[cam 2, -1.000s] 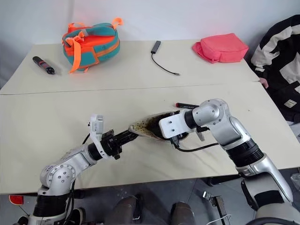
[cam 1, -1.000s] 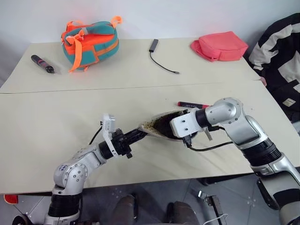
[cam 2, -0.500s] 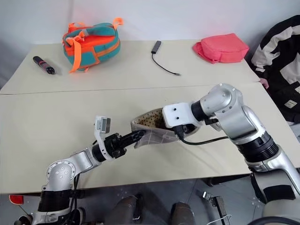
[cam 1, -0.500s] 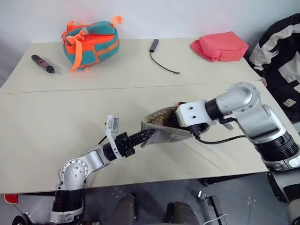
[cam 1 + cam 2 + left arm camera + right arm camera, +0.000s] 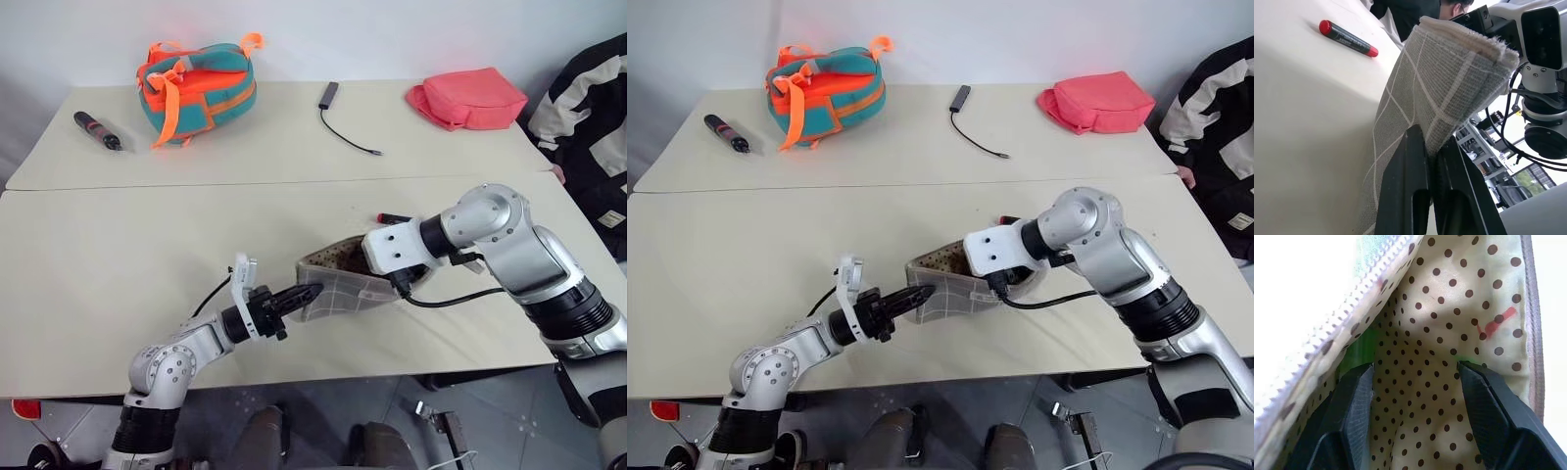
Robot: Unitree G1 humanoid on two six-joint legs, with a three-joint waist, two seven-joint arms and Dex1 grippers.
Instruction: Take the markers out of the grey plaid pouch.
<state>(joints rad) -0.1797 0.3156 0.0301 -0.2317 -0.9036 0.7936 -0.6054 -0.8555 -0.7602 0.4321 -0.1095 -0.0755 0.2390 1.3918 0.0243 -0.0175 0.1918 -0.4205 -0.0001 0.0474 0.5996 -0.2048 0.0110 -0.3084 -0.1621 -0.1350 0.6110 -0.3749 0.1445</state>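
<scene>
The left tool [image 5: 312,292] pinches the flat grey plaid fabric pouch [image 5: 343,286] by its edge. The right tool [image 5: 1415,396] is spread inside the dotted lining. A bright green marker [image 5: 1359,348] shows behind that lining; closing now would likely gather fabric instead, or tug the pouch loose.

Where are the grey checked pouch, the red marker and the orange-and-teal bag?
grey plaid pouch [image 5: 343,291], left eye view, on its checked outer side.
red marker [image 5: 1348,38], left wrist view, mid-barrel, lying on the table.
teal-orange bag [image 5: 201,80], left eye view, on its teal body.
</scene>
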